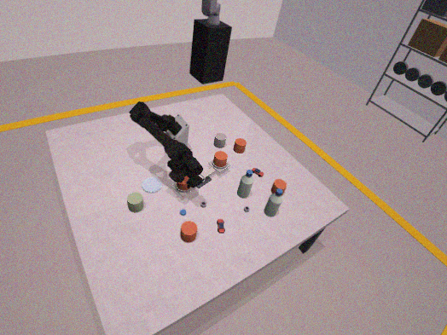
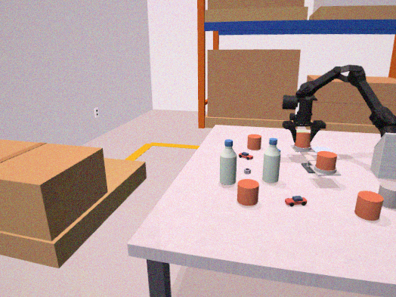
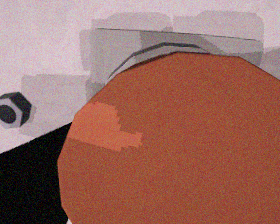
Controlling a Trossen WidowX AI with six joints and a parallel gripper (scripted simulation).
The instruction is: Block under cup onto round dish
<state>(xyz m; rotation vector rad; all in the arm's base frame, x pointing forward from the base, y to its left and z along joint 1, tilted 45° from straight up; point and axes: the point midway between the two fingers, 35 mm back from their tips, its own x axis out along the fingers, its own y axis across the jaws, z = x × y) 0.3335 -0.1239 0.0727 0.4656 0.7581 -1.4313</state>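
While the arm leans out over the table (image 1: 107, 250), its gripper (image 2: 303, 135) is pinching one orange cup (image 2: 302, 140) on the far end of the small balance (image 2: 307, 167). Its twin cup (image 2: 326, 160) stands on the near end. Just beside them lies the pale round dish (image 1: 152, 185), apart from both.

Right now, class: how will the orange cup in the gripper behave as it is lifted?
The cup looks stiff, so it probably won't crumple in the gripper. Its smooth, straight sides might slip. The balance will likely tilt once unloaded.
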